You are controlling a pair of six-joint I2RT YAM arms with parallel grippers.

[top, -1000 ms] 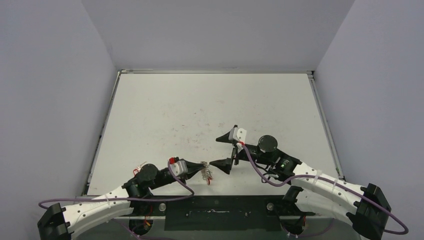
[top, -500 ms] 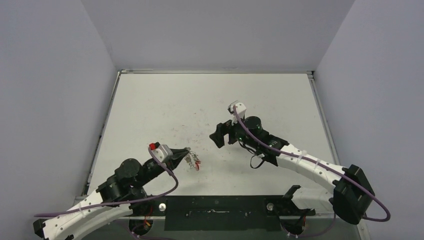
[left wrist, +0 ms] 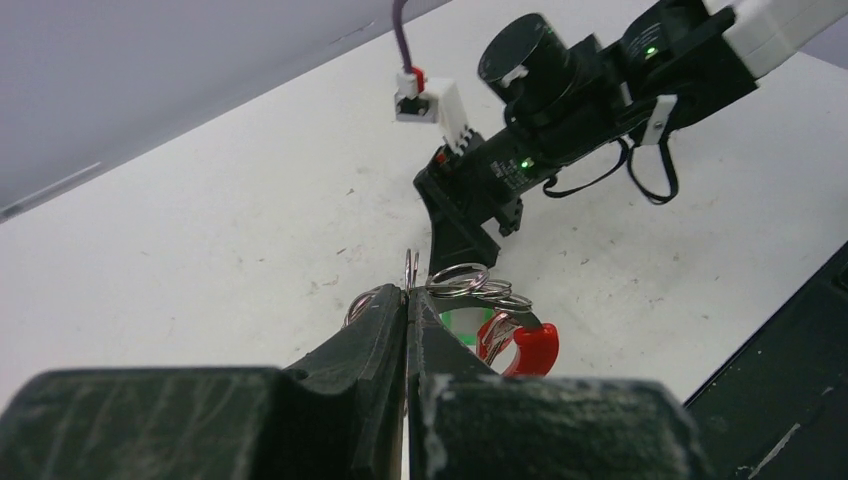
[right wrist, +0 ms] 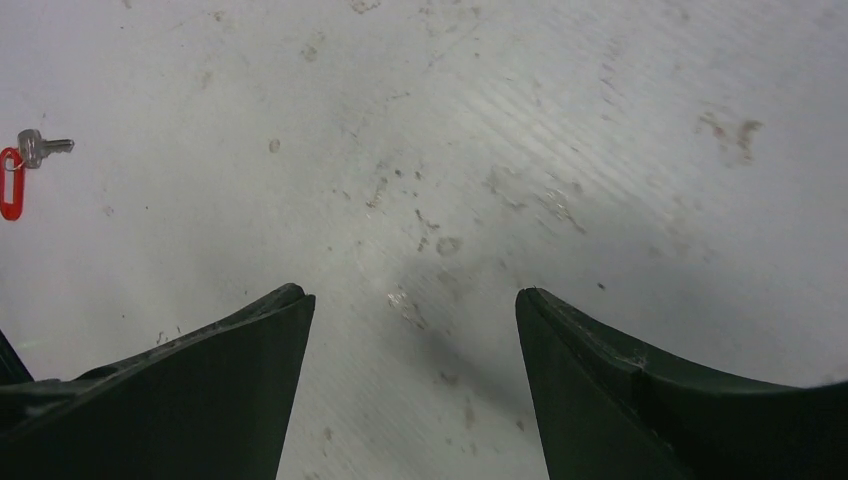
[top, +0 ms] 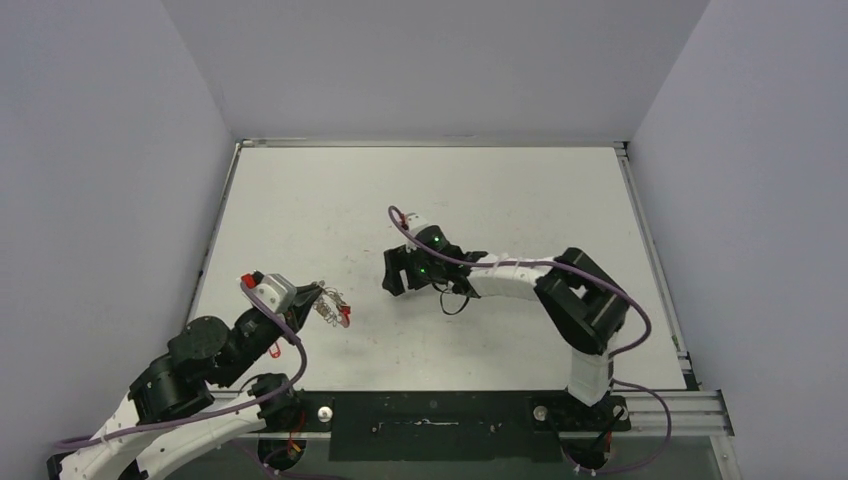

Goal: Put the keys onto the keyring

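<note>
at the near left of the table point(top: 450, 190), the left gripper point(top: 312, 296) is pinched shut on the thin wire of the keyring point(left wrist: 462, 283). it seems to hold the ring clear of the surface, with the free side turned toward the other arm, probably so a key can be fed onto it. small loops point(left wrist: 497, 296), a green tag point(left wrist: 462, 322) and a red piece point(left wrist: 530, 347) hang bunched beside the grip; what else hangs there is too small to tell. the right gripper point(right wrist: 410, 300) hangs over bare table near the middle, jaws apart with nothing between them, pointed down. a loose key point(right wrist: 35, 148) with a red tag point(right wrist: 10, 185) lies flat at the far left edge of its wrist view, well apart from the fingers, and looks like its target. a second ago the two grippers were nose to nose at the near edge. now the left arm has swung the ring away to the left, and the right arm has stretched out over the table.
</note>
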